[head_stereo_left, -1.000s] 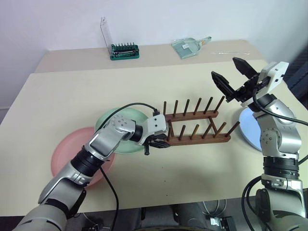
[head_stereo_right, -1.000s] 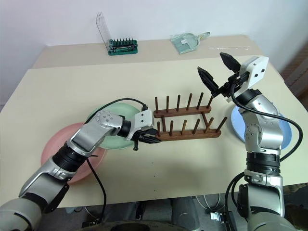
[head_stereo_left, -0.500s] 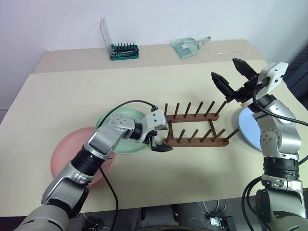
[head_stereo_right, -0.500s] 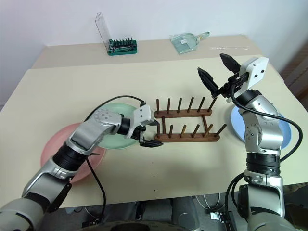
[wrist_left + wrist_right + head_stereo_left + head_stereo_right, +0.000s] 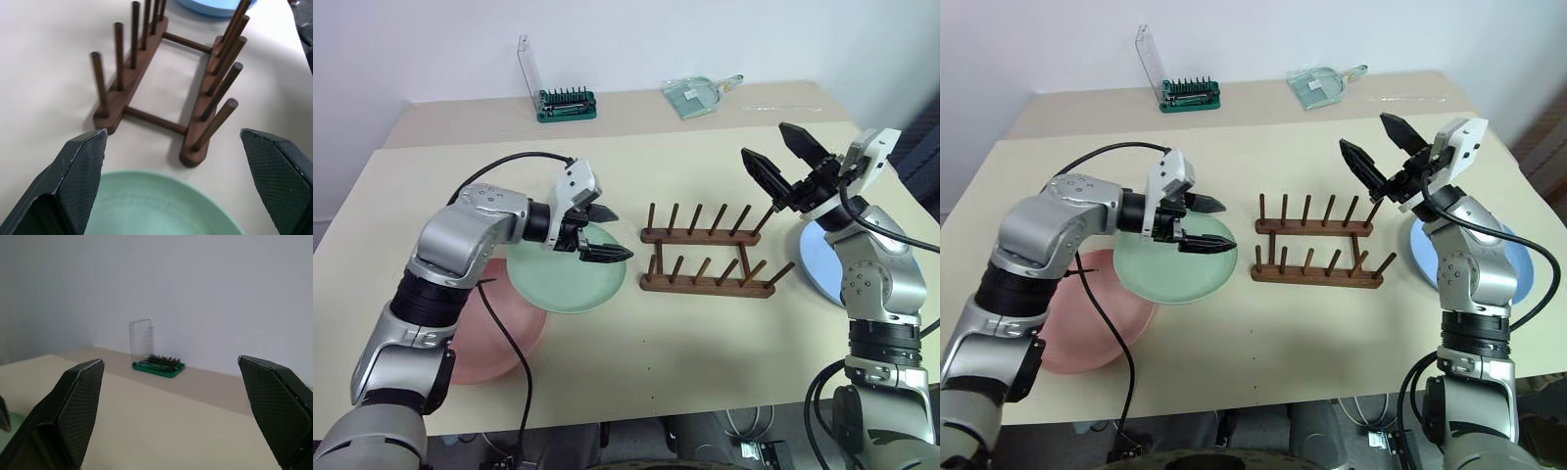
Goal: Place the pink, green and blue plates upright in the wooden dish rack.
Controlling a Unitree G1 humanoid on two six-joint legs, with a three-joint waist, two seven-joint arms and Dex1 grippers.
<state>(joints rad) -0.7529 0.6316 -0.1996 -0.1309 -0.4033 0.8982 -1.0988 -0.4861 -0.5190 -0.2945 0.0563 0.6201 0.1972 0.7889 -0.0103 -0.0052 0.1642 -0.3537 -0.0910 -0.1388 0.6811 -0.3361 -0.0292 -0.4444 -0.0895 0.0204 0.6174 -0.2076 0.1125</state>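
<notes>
The wooden dish rack (image 5: 705,257) stands empty in the middle of the table, its pegs upright. Left of it lies the green plate (image 5: 558,282), flat and overlapping the pink plate (image 5: 494,338) near the table's front left. My left gripper (image 5: 619,233) hovers open above the green plate's right edge, pointing at the rack (image 5: 161,88), with nothing between its fingers. The blue plate (image 5: 822,262) lies flat to the right of the rack, partly hidden by my right arm. My right gripper (image 5: 766,142) is open and empty, raised above the rack's right end.
A green screwdriver-bit holder (image 5: 566,103) with a clear upright lid and a clear plastic scoop (image 5: 700,96) sit on the raised back strip of the table. The front table edge runs close below the pink plate.
My left gripper opened and let go of the rack's left end, then rose and drew back left over the green plate. The rack now rests level. The right arm stayed put.
</notes>
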